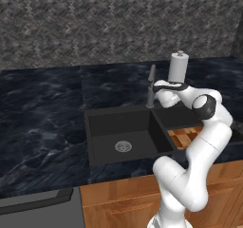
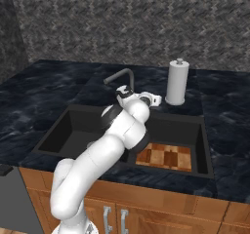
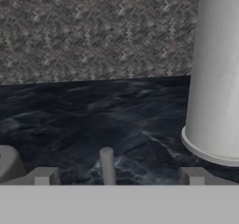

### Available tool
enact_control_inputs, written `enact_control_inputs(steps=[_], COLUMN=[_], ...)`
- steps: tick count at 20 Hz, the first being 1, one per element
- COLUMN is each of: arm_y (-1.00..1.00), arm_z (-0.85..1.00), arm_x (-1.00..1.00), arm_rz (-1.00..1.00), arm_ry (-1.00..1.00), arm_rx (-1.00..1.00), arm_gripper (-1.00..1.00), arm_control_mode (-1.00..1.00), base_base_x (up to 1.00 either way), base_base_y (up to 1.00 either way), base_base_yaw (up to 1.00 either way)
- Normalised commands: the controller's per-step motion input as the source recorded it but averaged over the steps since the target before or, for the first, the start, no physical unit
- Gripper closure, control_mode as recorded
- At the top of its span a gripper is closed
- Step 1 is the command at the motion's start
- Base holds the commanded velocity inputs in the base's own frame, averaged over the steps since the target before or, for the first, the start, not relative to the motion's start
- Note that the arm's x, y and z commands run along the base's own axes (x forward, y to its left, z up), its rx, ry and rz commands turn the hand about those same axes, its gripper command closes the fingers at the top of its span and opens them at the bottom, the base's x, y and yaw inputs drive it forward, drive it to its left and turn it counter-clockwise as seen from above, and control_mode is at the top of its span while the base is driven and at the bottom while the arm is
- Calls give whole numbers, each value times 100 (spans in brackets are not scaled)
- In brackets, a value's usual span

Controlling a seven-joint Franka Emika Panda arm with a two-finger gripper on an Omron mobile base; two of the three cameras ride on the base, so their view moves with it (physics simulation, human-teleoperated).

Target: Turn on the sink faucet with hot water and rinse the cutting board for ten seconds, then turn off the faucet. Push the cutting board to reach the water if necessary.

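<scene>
- Nearest you, the small rectangular orange-brown wooden cutting board (image 2: 166,156) with lighter and darker block stripes lies flat on the floor of the matte black recessed sink (image 2: 53,135), in the right-hand basin; from the left base camera only a corner of it (image 1: 182,137) shows past the white arm.
- Judge the board stiff and light, and expect it to slide easily on the smooth basin floor. It lies too flat and low to pinch well, so you would do better to push on an edge than to lift it.
- No water stream is visible anywhere in the sink, so treat the faucet as not yet turned on.
- Behind the sink's back rim stands the slim grey metal gooseneck faucet (image 2: 120,78), its spout curving out over the sink toward the left-hand basin, away from the board.
- Take the faucet as rigid metal with a smooth, slippery lever: a small target that wants a nudge from a fingertip, not a hard squeeze. The lever itself is too small for you to make out clearly.
- The two-finger gripper (image 3: 119,177) sits just behind the sink, close beside the faucet's stem. Its light grey tips stand spread apart with nothing between them but a thin grey upright post (image 3: 107,164), seemingly part of the faucet.
- Farther back, beyond the sink, the white upright cylinder with a knob top (image 2: 177,82) stands on the dark marbled countertop (image 1: 42,113); keep your wrist off it.
</scene>
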Motion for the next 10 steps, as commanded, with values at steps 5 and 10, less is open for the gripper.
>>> enact_control_inputs(steps=[5, 10], arm_y=[0, 0], arm_z=[0, 0], arm_x=[5, 6], arm_rz=[0, 0], arm_ry=[0, 0], arm_rx=[0, 0], arm_gripper=[-100, -100], arm_control_mode=[-100, -100], base_base_x=[0, 0], base_base_y=[0, 0], base_base_yaw=[0, 0])
